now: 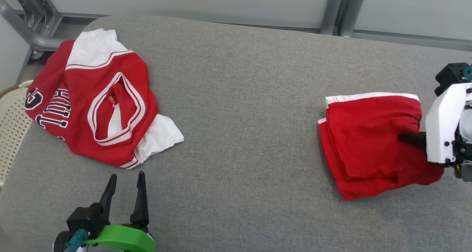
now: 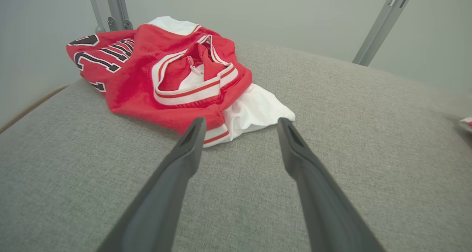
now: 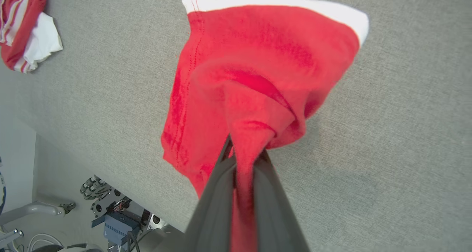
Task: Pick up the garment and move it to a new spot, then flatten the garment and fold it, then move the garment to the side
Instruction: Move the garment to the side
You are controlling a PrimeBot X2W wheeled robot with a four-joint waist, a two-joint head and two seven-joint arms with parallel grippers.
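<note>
The folded red garment [image 1: 363,141] lies on the grey cushion [image 1: 239,97], with a bunched edge of it clamped between the jaws of the right gripper [image 3: 244,157]. To shift it aside well, I'd judge a low, slow carry best, so the layers don't slide open. The right arm reaches steeply down. The left gripper [image 1: 127,174] rests with jaws apart, a jersey [image 1: 99,97] just beyond their tips

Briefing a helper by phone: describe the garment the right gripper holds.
On the grey table, look to the robot's right. The folded garment pinched by the right gripper is plain red with one white band, unlike the crumpled, lettered jersey.
</note>
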